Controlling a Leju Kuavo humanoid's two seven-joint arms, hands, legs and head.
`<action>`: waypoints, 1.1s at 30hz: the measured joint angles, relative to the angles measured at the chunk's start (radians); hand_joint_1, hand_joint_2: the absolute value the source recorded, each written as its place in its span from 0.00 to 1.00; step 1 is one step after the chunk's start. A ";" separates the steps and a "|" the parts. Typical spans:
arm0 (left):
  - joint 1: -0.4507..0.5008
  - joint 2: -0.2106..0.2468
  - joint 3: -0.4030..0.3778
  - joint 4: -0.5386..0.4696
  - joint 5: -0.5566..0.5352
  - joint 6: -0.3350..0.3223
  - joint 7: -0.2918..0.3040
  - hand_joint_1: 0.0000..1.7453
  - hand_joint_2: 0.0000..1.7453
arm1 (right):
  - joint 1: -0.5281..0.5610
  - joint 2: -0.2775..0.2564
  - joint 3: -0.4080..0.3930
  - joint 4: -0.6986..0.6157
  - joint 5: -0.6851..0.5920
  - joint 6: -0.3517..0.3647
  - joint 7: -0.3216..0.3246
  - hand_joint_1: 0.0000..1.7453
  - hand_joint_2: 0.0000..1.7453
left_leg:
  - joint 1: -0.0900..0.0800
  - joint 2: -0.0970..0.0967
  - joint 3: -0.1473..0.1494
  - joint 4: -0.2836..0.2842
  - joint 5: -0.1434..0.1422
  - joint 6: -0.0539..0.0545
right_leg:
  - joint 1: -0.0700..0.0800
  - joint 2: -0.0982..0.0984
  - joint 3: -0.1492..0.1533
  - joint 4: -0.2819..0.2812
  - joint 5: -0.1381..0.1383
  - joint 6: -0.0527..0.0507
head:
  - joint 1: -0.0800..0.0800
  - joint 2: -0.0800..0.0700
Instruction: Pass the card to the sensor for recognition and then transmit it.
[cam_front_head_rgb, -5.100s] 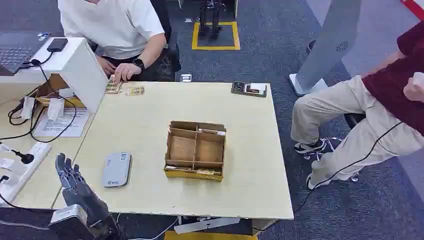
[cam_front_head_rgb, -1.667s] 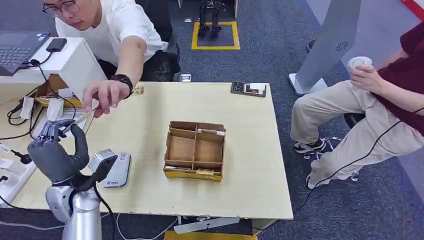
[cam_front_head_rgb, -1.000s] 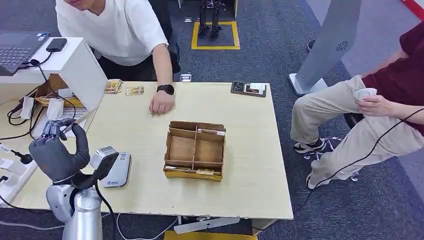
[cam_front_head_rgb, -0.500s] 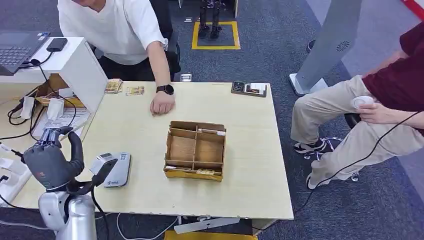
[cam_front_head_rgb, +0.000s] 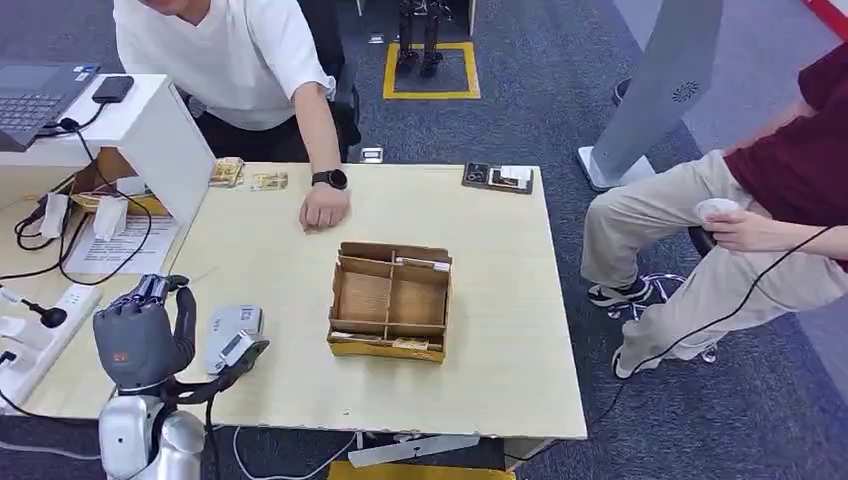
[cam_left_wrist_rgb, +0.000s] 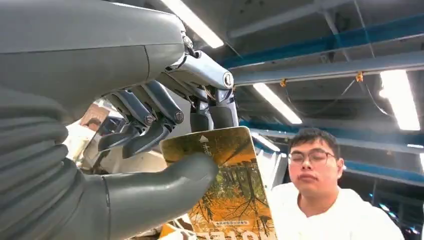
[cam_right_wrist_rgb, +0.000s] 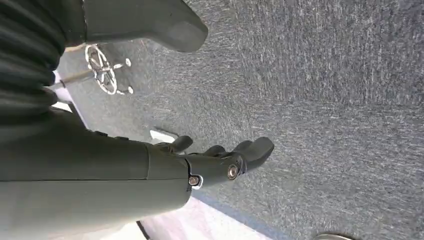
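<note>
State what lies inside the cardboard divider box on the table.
The cardboard box has bare compartments, with flat cards along its near wall and its far right edge. Whatever lies behind the near wall is hidden.

Pale wooden table (cam_front_head_rgb: 500, 330) with sensor (cam_front_head_rgb: 232, 333), divided cardboard box (cam_front_head_rgb: 391, 300).

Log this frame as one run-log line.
left hand: pinches card | sensor: on table, beside left hand | right hand: empty, over floor

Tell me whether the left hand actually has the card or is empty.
It has the card. In the left wrist view the left hand pinches the yellow-orange card between the thumb and the darker fingers.
</note>
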 joint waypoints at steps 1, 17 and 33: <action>0.002 0.000 -0.002 0.002 0.000 0.000 0.000 1.00 1.00 | 0.001 0.000 -0.002 0.000 0.000 0.000 0.000 0.00 1.00 | 0.000 0.000 0.000 0.000 0.000 0.000 | 0.000 0.000 0.000 0.000 0.000 0.000 | 0.001 0.000; 0.015 0.002 -0.015 0.014 -0.005 0.000 0.000 1.00 1.00 | 0.000 -0.001 -0.007 0.000 0.000 0.000 0.000 0.00 1.00 | 0.000 0.000 0.000 0.000 0.000 0.000 | 0.000 0.000 0.000 0.000 0.000 0.000 | 0.001 0.000; 0.076 0.079 -0.204 0.231 -0.046 0.000 0.319 1.00 1.00 | 0.002 -0.012 0.029 0.003 -0.082 0.002 0.002 0.00 1.00 | 0.000 0.001 0.000 0.000 0.000 0.000 | 0.000 0.000 -0.001 0.000 0.000 0.000 | 0.001 0.000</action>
